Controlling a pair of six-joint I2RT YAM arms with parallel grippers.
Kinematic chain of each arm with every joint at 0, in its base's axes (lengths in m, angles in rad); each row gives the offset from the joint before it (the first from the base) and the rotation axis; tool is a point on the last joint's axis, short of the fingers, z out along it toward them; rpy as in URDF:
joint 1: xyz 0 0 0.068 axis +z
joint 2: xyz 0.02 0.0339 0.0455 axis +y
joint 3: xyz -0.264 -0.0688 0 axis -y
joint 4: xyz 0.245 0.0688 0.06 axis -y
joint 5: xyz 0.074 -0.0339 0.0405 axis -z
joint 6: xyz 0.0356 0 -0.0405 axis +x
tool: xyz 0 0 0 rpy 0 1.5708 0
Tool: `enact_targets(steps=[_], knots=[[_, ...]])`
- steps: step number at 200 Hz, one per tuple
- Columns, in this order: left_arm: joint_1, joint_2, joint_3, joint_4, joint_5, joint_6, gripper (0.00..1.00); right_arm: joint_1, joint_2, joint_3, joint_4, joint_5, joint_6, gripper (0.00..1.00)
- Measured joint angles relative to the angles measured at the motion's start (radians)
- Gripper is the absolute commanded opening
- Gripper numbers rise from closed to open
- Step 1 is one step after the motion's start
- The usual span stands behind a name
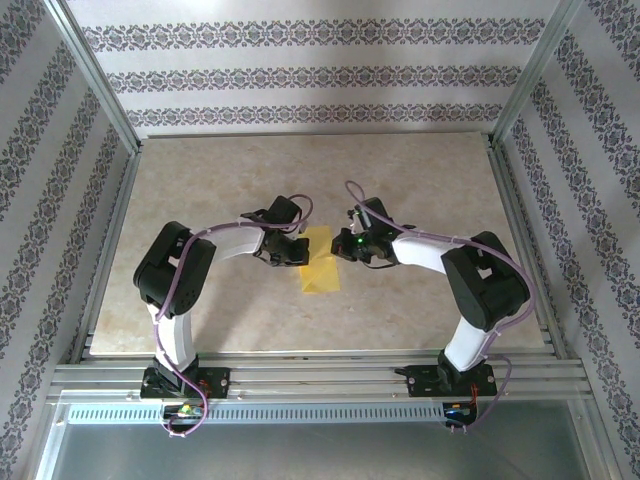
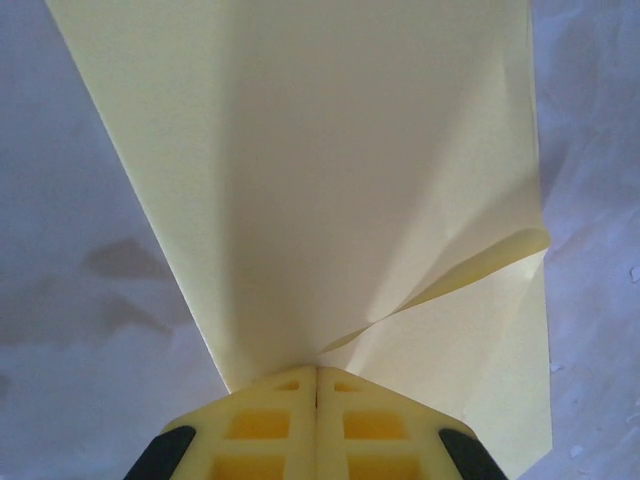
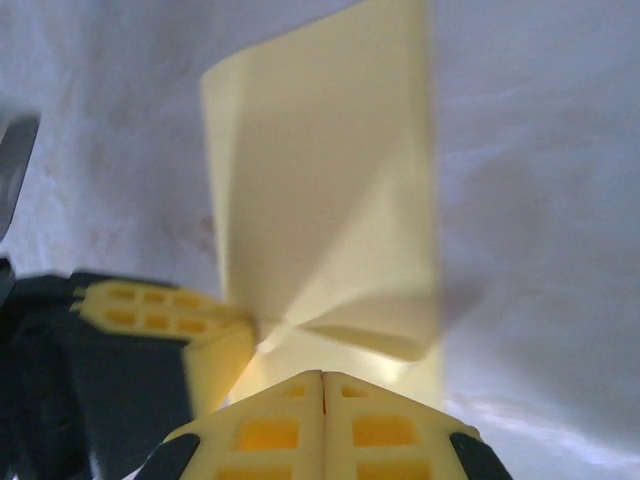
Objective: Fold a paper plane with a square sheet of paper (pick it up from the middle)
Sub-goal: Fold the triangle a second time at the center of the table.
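**One pinch on a half-formed fold**

The step in hand looks like setting a crease in the square sheet of paper. To do it well, the two arms should move together so the thin sheet is neither stretched nor torn between them. The loose flap should come down with its edge lined up on the layer beneath. Only then should the fold be pressed flat against the tabletop. One pinch ought to hold the sheet as an anchor while the other arm guides it, because letting go would let the curl spring open.

In the top view the sheet lies near the middle of the tabletop, directly between the two arms. The left end effector touches its left edge and the right end effector is near its right.

From the left wrist, the left end effector has its pads pressed together on the near edge of the sheet. The sheet fans away from there, with one flap curling up on the right side.

From the right wrist, the right end effector is likewise closed, with the sheet passing beneath its tips. The left end effector is just beside it, meeting a gathered point of paper.
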Motion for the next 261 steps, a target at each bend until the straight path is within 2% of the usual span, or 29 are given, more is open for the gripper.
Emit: enact_targets(steps=[31, 77, 157, 169, 182, 204, 237, 261], knots=[[0.001, 0.024, 0.041, -0.035, -0.005, 0.068, 0.00, 0.040, 0.062, 0.005, 0.038, -0.029, 0.019, 0.01], [0.001, 0.033, 0.055, -0.050, 0.000, 0.121, 0.00, 0.035, 0.117, 0.016, 0.045, -0.033, 0.039, 0.01], [0.001, 0.033, 0.066, -0.065, 0.000, 0.130, 0.00, 0.035, 0.138, 0.024, 0.072, -0.036, 0.064, 0.00], [0.001, 0.032, 0.069, -0.072, 0.000, 0.121, 0.05, 0.035, 0.138, 0.021, 0.078, -0.036, 0.068, 0.00], [0.001, 0.022, 0.069, -0.084, -0.001, 0.094, 0.14, 0.035, 0.138, 0.020, 0.082, -0.036, 0.075, 0.00], [0.001, -0.049, 0.032, -0.079, 0.008, 0.008, 0.18, 0.035, 0.139, 0.020, 0.083, -0.037, 0.082, 0.00], [0.000, -0.219, -0.108, 0.021, 0.060, -0.186, 0.16, 0.035, 0.144, 0.020, 0.093, -0.040, 0.092, 0.00], [-0.011, -0.239, -0.183, 0.100, 0.100, -0.303, 0.12, 0.035, 0.146, 0.020, 0.096, -0.043, 0.102, 0.00]])
